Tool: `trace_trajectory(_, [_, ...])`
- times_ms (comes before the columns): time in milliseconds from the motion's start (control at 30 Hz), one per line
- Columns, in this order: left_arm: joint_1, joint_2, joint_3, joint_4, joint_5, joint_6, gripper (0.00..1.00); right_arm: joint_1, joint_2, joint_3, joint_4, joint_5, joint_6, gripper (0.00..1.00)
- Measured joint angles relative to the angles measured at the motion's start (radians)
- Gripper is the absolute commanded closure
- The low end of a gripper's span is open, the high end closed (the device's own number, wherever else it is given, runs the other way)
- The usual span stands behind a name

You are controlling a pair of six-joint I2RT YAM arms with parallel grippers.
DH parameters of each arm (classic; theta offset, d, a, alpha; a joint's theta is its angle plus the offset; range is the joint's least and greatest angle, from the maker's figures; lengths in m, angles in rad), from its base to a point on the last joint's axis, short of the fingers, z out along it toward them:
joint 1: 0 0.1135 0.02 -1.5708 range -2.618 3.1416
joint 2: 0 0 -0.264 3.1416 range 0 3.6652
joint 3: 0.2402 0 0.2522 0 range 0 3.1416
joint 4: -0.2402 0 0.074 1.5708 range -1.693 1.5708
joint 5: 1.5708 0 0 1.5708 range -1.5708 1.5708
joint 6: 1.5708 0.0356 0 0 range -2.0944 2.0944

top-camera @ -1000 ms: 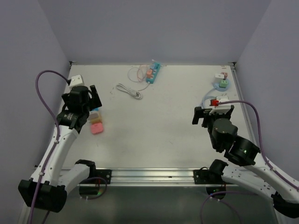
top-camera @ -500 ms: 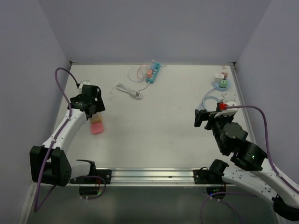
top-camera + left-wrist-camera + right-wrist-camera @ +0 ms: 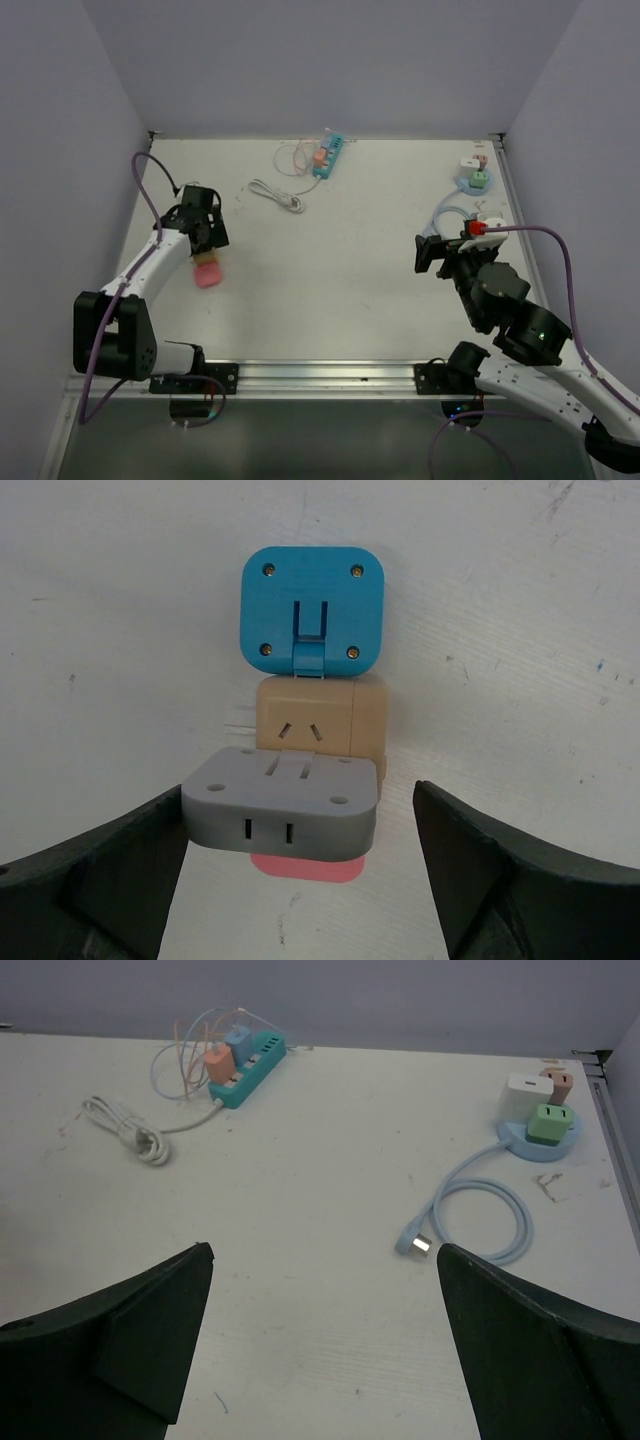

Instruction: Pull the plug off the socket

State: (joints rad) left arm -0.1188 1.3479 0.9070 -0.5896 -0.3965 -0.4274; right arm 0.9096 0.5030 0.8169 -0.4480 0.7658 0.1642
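Approach step: left jaws hang released astride the grey plug [image 3: 280, 805], right jaws released; next, clench and pull

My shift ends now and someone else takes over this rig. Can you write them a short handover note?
Left gripper: jaws open on either side of the grey adapter, not closed on it.
Right gripper: jaws open, empty, above the table.
Things: the grey adapter lies in a row with the beige adapter and blue adapter, on the table's left side. The pink block is beneath it.
Done: the left arm is lined up.
Left: close on the grey adapter and pull it free. Nothing looks separated yet.
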Motion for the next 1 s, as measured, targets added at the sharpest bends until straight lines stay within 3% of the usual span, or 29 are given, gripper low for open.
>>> trace_trajectory(333, [-0.024,0.032,0.0,0.013,0.052,-0.001,0.28,0.0,0.0,0.0,0.0,0.0,0.0,0.01])
trace_trajectory(833, [-0.25,0.149,0.091,0.088,0.097,-0.032,0.57,0.0,0.0,-0.002,0.001,-0.003,0.0,0.01])
trace_trajectory(1000, [-0.335,0.18,0.121,0.102,0.122,-0.035,0.72,0.0,0.021,-0.006,0.013,-0.048,0.0,0.01])
